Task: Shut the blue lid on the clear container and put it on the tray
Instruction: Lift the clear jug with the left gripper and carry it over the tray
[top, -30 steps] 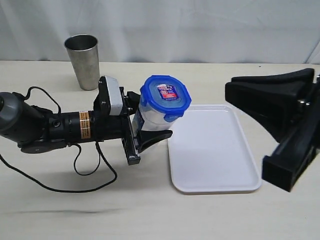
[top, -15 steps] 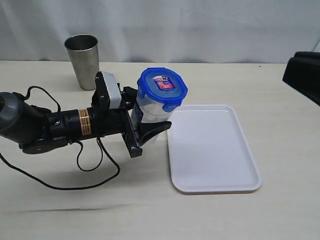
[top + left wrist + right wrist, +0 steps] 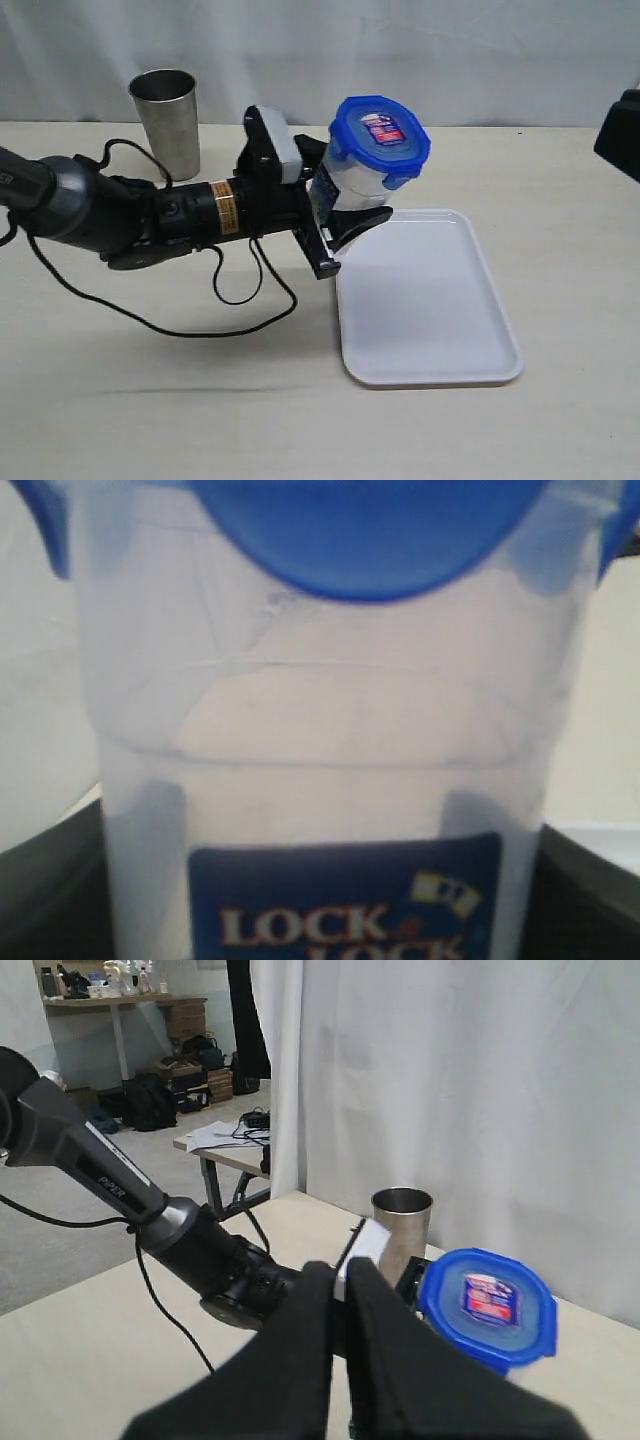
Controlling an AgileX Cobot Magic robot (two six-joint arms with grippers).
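The left gripper [image 3: 340,198] is clamping the clear container [image 3: 352,182] from both sides, its black fingers [image 3: 362,222] pressing against the lower part of the body. The blue lid [image 3: 380,138] is sitting on top of the container with its flaps folded down over the rim, and its red-and-white label is facing up. The container is leaning slightly and being held in the air near the white tray [image 3: 430,330].

In the left wrist view the container [image 3: 330,730] is filling nearly the whole picture (the printed "LOCK" sticker [image 3: 345,905] is reading plainly), with the lid [image 3: 370,530] above it and a dark finger [image 3: 50,890] showing at each side.

The right gripper [image 3: 338,1278] is hanging high above the table with its fingers pressed together and gripping nothing; in the exterior view only a black corner of that arm [image 3: 622,135] is showing at the right edge.

A stainless steel cup [image 3: 166,120] is standing upright on the table [image 3: 150,410] behind the left arm, well apart from the tray. A black cable [image 3: 200,328] is hanging in a loop under the arm.
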